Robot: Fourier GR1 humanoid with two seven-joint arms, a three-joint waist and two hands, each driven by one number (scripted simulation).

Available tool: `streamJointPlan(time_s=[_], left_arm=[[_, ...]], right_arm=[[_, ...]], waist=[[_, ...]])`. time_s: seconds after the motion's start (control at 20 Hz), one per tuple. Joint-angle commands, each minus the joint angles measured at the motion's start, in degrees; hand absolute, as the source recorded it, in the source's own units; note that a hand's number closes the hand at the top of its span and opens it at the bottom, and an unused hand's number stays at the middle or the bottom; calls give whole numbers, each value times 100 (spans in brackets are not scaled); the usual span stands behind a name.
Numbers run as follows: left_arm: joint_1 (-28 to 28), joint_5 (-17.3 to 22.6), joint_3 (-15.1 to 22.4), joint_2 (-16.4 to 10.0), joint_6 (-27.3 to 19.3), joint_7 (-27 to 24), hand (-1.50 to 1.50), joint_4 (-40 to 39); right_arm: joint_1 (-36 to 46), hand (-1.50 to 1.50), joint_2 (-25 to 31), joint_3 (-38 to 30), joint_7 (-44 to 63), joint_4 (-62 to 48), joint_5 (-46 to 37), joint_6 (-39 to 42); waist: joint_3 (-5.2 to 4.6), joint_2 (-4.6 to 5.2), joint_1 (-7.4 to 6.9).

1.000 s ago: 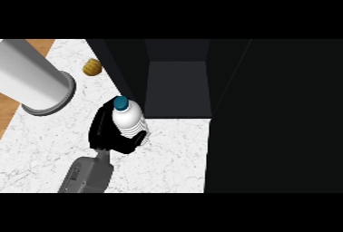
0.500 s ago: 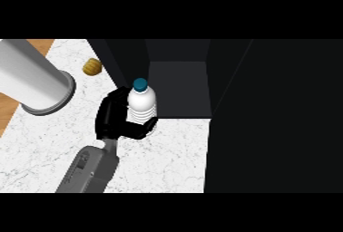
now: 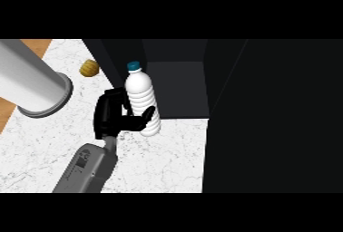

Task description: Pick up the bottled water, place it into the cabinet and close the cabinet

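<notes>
While its fingers and thumb are curled round the lower part of the water bottle [image 3: 139, 93], the left hand [image 3: 110, 117] is held above the marble counter [image 3: 161, 158]. The bottle, white and ribbed with a blue cap, is seen at the front left edge of the open cabinet [image 3: 178, 86]. What lies in the cabinet's dark inside cannot be told.

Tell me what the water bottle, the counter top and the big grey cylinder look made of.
White ribbed water bottle with teal cap: likely plastic, matte, going by its moulded ridges. White counter top: marble-like stone, with grey veining. Large grey cylinder: possibly brushed metal, smooth with soft shading; uncertain.
</notes>
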State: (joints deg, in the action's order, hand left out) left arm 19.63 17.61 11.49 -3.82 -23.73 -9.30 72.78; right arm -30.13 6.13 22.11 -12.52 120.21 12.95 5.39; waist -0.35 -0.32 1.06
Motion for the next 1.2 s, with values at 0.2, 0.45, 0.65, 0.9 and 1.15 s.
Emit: streamJointPlan(time_s=[0.2, 0.45, 0.65, 0.9, 1.15], left_arm=[[1761, -620, 114, 120, -653, 455, 150, -773], [1825, -978, 331, -16, -945, 683, 150, -1014], [1893, -1065, 334, -31, -1129, 751, 150, -1091], [1837, -1347, 438, -193, -1360, 687, 150, -1381], [1792, -1762, 579, -524, -1634, 680, 150, -1604]], right_arm=[[74, -150, 37, 133, -11, -98, -10, 125], [291, -150, 1, 14, 25, -132, -6, 76], [129, -150, 74, 124, 18, -105, -50, 124], [206, -150, 64, 27, 199, 37, 210, 129], [423, -150, 47, -21, 141, -268, 82, 132]], waist=[[42, 123, 432], [42, 143, 414], [38, 154, 523], [34, 170, 489], [39, 204, 504]])
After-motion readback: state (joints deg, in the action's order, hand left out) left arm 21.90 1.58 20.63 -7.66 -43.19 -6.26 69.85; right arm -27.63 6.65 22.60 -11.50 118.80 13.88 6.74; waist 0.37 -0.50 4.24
